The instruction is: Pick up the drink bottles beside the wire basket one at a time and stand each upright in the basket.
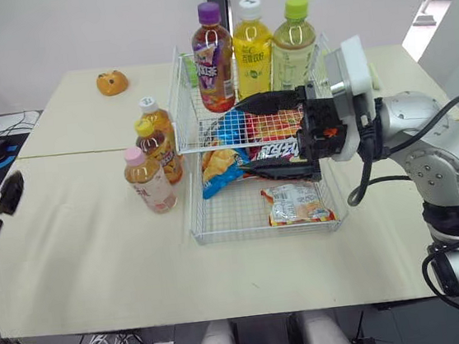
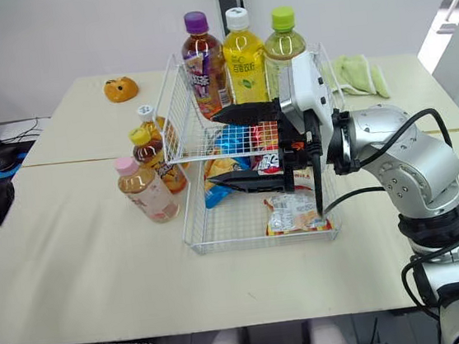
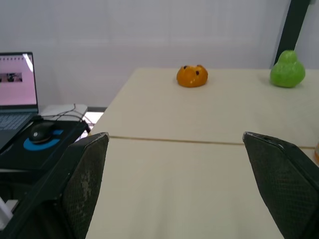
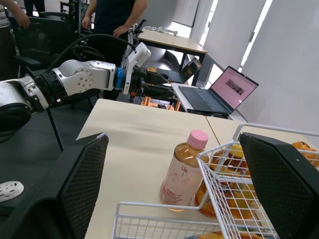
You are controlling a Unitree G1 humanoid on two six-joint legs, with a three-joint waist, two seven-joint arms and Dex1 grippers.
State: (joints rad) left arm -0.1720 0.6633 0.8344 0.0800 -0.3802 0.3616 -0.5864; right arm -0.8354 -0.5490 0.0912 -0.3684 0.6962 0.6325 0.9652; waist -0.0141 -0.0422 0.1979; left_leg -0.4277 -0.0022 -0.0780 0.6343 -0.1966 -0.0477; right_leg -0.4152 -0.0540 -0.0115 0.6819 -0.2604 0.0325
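Head view, basket: I saw the wire basket [image 1: 189,195] mid-bench, with a purple-capped bottle [image 1: 213,57], a yellow bottle [image 1: 253,51] and a green-capped bottle [image 1: 292,47] upright along its far side. Snack packets [image 1: 295,203] lay on its floor.
Head view, bottles to fetch: A pink-capped bottle [image 1: 150,183], a yellow-capped bottle [image 1: 161,151] and a white-capped bottle [image 1: 155,114] stood in a tight cluster just beside the basket's left wall. I couldn't tell if they touched.
Head view, right hand: The right hand [image 1: 242,135] hung over the basket, released and empty, aimed toward the cluster.
Head view, left hand: The left hand [image 1: 2,200] sat at the bench's far left edge, well apart from the bottles.
Left wrist view: That hand was spread wide and held nothing. Bare bench [image 3: 199,169] and an orange toy [image 3: 192,76] lay ahead of it.
Right wrist view: The hand was open, and the pink-capped bottle stood just outside the basket wall.
Step in hand: As I judged it, half the job was done and I was lining up the next pick.
Next move: I reckoned the left hand should cross the bench and clench on the pink-capped bottle's body without nudging its neighbours.
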